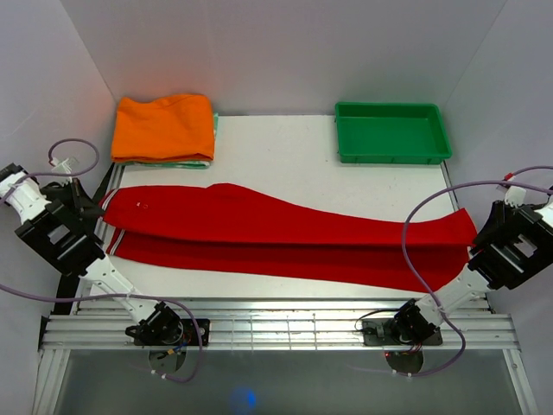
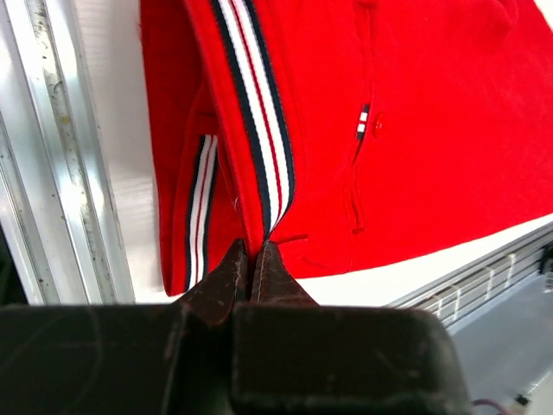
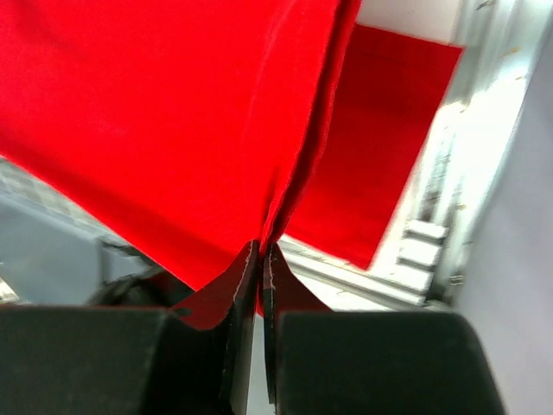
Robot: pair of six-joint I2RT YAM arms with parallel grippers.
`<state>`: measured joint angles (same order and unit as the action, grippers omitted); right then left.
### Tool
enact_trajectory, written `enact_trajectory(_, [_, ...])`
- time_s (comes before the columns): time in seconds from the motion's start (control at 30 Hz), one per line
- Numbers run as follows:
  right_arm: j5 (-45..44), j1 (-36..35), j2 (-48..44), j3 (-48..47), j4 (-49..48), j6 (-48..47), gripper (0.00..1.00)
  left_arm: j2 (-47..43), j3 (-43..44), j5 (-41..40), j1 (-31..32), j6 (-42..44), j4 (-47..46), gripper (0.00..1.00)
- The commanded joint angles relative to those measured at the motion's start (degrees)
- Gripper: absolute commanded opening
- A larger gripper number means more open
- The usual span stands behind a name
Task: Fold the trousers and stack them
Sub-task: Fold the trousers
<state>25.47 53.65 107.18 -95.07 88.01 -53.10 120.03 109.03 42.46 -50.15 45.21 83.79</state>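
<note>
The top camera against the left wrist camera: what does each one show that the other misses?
Only the top view shows the trousers at full length across the table, with a folded orange garment and a green tray at the far edge. Only the left wrist view shows the left hand close up, pinched shut on the striped waistband, with a small button nearby. Both show red trouser fabric lying on the white table.

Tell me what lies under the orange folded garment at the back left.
A thin green-and-white fabric edge peeks out beneath the orange garment along its near side. The rest is covered.
</note>
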Motion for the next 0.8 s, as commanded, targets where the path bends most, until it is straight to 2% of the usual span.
enact_trajectory(0.0, [-4.02, 11.03, -4.07, 1.97, -14.96, -8.15, 0.08, -7.79, -4.95, 2.02, -5.04, 7.77, -3.46, 0.0])
enact_trajectory(0.07, [-6.66, 12.18, -4.52, 6.45, -16.28, -11.14, 0.08, -7.01, -10.32, 0.62, -5.39, 11.03, -3.54, 0.0])
enact_trajectory(0.13, [-8.85, 13.75, -5.22, 14.88, -21.19, -12.55, 0.08, -5.17, -14.0, -1.58, -5.92, 11.83, -5.2, 0.0])
enact_trajectory(0.2, [-12.54, 14.38, -5.31, 23.47, -28.02, -13.43, 0.08, -4.28, -20.51, -5.17, -6.01, 10.69, -10.82, 0.0])
enact_trajectory(0.3, [-15.19, 14.29, -2.95, 30.0, -33.58, -11.94, 0.08, -2.79, -27.44, -9.4, -5.92, 7.0, -20.75, 0.0])
enact_trajectory(0.57, [-19.05, 14.12, 0.58, 35.12, -45.18, -9.48, 0.08, 1.87, -30.2, -16.61, -5.84, 0.5, -29.82, 0.0])
enact_trajectory(0.77, [-15.99, 10.08, 0.93, 32.58, -45.55, -4.39, 0.08, 2.49, -25.28, -15.22, -5.84, -6.27, -30.88, 0.0])
